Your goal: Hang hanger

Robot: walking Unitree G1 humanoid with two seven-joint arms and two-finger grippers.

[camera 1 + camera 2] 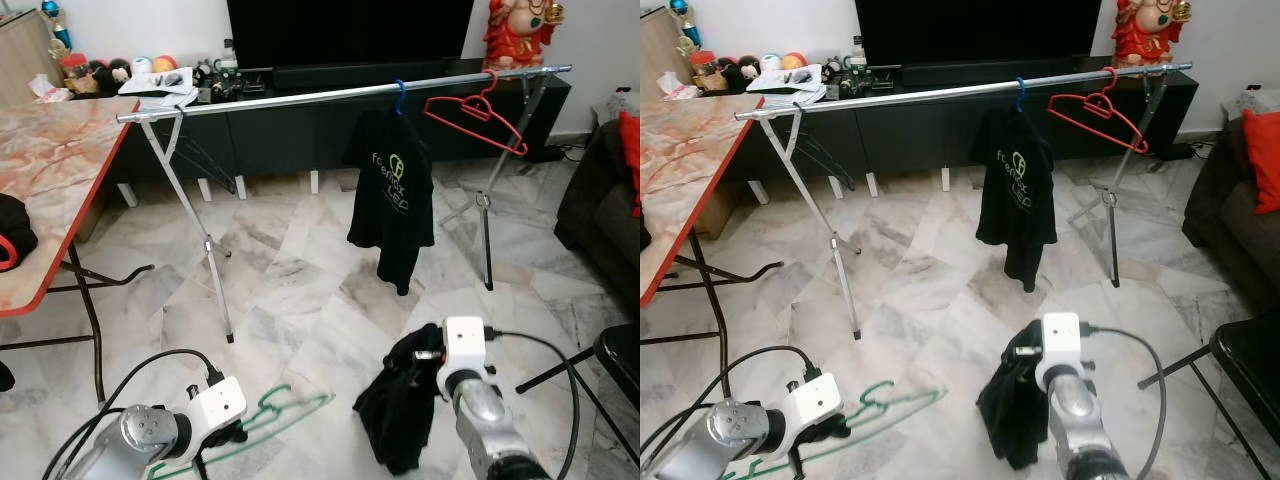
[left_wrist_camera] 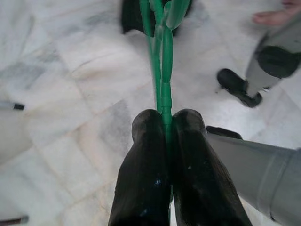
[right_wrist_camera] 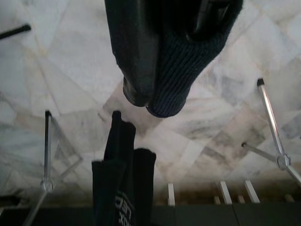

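Far left: folding table [image 1: 50,160] with marbled orange top and red edge, a dark item lying on its near edge. Low at left, left claw [image 2: 165,123] is pressed together on a green hanger [image 1: 285,412], its two black fingers [image 2: 146,155] pinching the thin green plastic; the hanger sticks out to the right of the claw above the marble floor [image 1: 290,290]. A steel clothes rail [image 1: 300,98] runs across the room on folding legs, in front of a black TV cabinet [image 1: 270,125]. Toward the middle-right of the rail, a black shirt [image 1: 392,195] with a green logo hangs from a blue hanger hook [image 1: 400,95]. Just to its right, a red hanger [image 1: 478,115] hangs bare and tilted on the rail. Low at centre-right, right claw [image 3: 162,89] is pinching a dark garment [image 1: 400,410]; the wrist view shows dark knit cloth wrapped around the fingers, and the cloth droops toward the floor. A red figurine [image 1: 520,30] stands on the cabinet at the rail's right end. Far right: dark sofa [image 1: 600,190] with a red cushion [image 1: 630,150]. In the left wrist view a person's leg and foot [image 2: 263,61] stand on the floor near a grey stand [image 2: 235,87].
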